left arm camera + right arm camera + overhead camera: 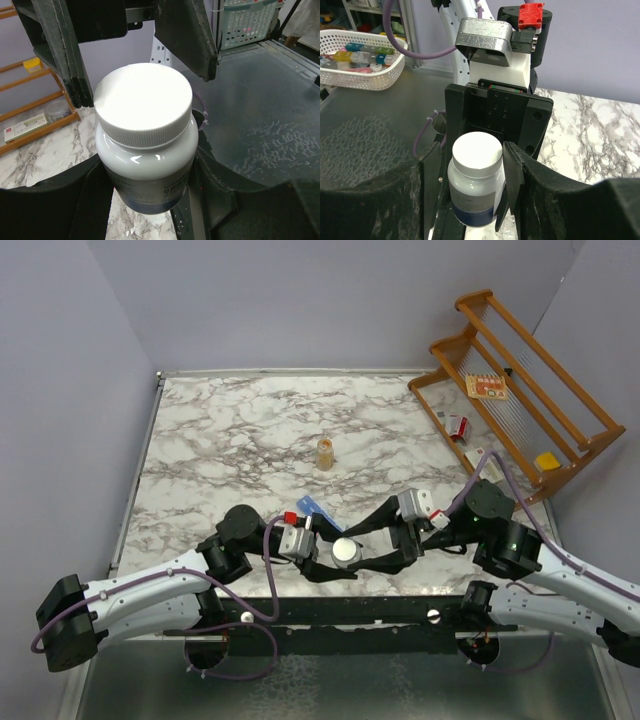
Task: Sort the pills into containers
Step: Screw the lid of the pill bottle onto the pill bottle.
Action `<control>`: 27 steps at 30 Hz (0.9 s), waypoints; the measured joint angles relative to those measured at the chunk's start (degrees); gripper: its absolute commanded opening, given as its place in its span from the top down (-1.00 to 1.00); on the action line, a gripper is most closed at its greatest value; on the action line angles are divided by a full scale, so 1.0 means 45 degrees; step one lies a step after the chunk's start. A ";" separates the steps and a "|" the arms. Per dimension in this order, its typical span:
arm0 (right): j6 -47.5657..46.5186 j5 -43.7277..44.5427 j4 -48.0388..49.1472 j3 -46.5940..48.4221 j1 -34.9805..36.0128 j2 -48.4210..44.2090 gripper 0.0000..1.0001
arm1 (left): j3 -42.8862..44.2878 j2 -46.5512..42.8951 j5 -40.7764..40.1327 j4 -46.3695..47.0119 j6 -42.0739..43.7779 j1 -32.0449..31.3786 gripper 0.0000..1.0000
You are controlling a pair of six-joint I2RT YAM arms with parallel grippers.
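Note:
A white pill bottle [145, 155] with a white screw cap [142, 100] is held upright over the table's near edge. My left gripper [150, 195] is shut on its body. From the right, my right gripper [472, 165] closes on the cap. Its far finger [512, 167] just touches the rim and the near finger [432, 172] sits close beside it. From above, both grippers meet at the bottle [346, 552]. The blue containers strip [310, 508] lies just behind my left gripper [336, 562], partly hidden. No pills are in view.
A small amber bottle [326, 452] stands mid-table. A wooden rack [520, 390] with small packets leans at the back right corner. A white basket [360, 65] of coloured items sits off the table, beyond the grey surface below the near edge.

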 measured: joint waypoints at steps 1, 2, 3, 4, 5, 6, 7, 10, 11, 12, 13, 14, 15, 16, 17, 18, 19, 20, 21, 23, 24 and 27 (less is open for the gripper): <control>0.0010 -0.0005 0.0015 -0.0005 0.0000 0.0000 -0.01 | 0.0000 0.0000 0.0000 0.0000 0.0000 -0.0005 1.00; 0.0019 -0.0005 0.0029 -0.0015 0.0000 0.0000 -0.01 | 0.0000 0.0000 0.0000 0.0000 0.0000 -0.0005 1.00; 0.0029 -0.0005 0.0053 -0.0029 0.0000 0.0010 -0.01 | 0.0000 0.0000 0.0000 0.0000 0.0000 -0.0005 1.00; 0.0049 -0.0010 0.0083 -0.0039 0.0000 0.0015 -0.01 | 0.0000 0.0000 0.0000 0.0000 0.0000 -0.0005 1.00; 0.0063 -0.0015 0.0107 -0.0049 0.0000 0.0029 -0.01 | 0.0000 0.0005 0.0000 0.0000 0.0000 -0.0005 1.00; 0.0078 -0.0015 0.0141 -0.0063 0.0000 0.0039 -0.01 | 0.0000 0.0015 0.0000 0.0000 0.0000 -0.0005 1.00; 0.0097 -0.0024 0.0180 -0.0078 0.0000 0.0078 -0.01 | 0.0000 0.0024 0.0000 0.0000 0.0000 -0.0005 1.00; 0.0102 -0.0053 0.0233 -0.0097 0.0000 0.0209 -0.01 | 0.0000 0.0063 0.0000 0.0000 0.0000 -0.0005 1.00; 0.0102 -0.0058 0.0233 -0.0097 0.0000 0.0262 -0.01 | 0.0000 0.0068 0.0000 0.0000 0.0005 0.0000 1.00; 0.0102 -0.0063 0.0238 -0.0097 0.0000 0.0335 0.00 | 0.0000 0.0068 0.0000 0.0000 0.0000 0.0000 1.00; 0.0102 -0.0063 0.0243 -0.0097 0.0000 0.0374 0.02 | 0.0000 0.0068 0.0000 0.0000 0.0000 -0.0005 1.00; 0.0102 -0.0063 0.0243 -0.0097 0.0000 0.0432 0.04 | 0.0000 0.0068 0.0000 0.0000 0.0000 -0.0005 1.00; 0.0102 -0.0068 0.0248 -0.0097 0.0000 0.0471 0.08 | 0.0005 0.0068 0.0000 0.0000 0.0005 -0.0005 1.00; 0.0102 -0.0083 0.0248 -0.0097 0.0000 0.0515 0.14 | 0.0000 0.0068 -0.0005 0.0000 0.0005 -0.0005 1.00; 0.0102 -0.0097 0.0248 -0.0097 0.0000 0.0544 0.20 | 0.0000 0.0068 -0.0005 0.0000 0.0005 -0.0005 1.00; 0.0102 -0.0097 0.0253 -0.0097 0.0000 0.0563 0.25 | 0.0000 0.0068 -0.0005 0.0000 0.0010 -0.0005 1.00; 0.0102 -0.0097 0.0257 -0.0097 0.0000 0.0583 0.31 | 0.0000 0.0068 -0.0005 0.0000 0.0010 -0.0005 1.00; 0.0087 -0.0097 0.0262 -0.0097 0.0000 0.0588 0.42 | 0.0000 0.0068 -0.0010 0.0000 0.0005 -0.0005 1.00; 0.0083 -0.0097 0.0267 -0.0097 0.0000 0.0588 0.52 | 0.0000 0.0068 -0.0015 0.0000 0.0005 -0.0005 1.00; 0.0092 -0.0097 0.0267 -0.0097 0.0000 0.0583 0.61 | 0.0000 0.0053 -0.0063 0.0000 0.0005 -0.0005 1.00; 0.0092 -0.0097 0.0267 -0.0097 0.0000 0.0583 0.64 | 0.0000 0.0044 -0.0102 -0.0005 0.0010 -0.0005 1.00; 0.0083 -0.0058 0.0301 -0.0097 0.0000 0.0573 0.73 | 0.0000 -0.0053 -0.0355 -0.0087 0.0015 -0.0029 1.00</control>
